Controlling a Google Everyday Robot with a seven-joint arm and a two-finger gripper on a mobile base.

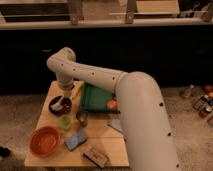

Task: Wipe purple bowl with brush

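The purple bowl (59,105) sits on the left part of the wooden table (107,145), dark inside and out. The pale brush (57,105) lies inside it, its whitish head toward the bowl's left. My gripper (65,95) hangs at the end of the white arm, right over the bowl's far right rim, close to the brush handle. The arm's wrist hides where the gripper meets the brush.
A larger orange bowl (45,140) stands at the front left. A tiny green cup (65,121) and a metal cup (82,117) stand in the middle. A blue sponge (75,140) and a wooden-backed block (96,156) lie near the front. A green tray (97,99) holds an orange item (112,104).
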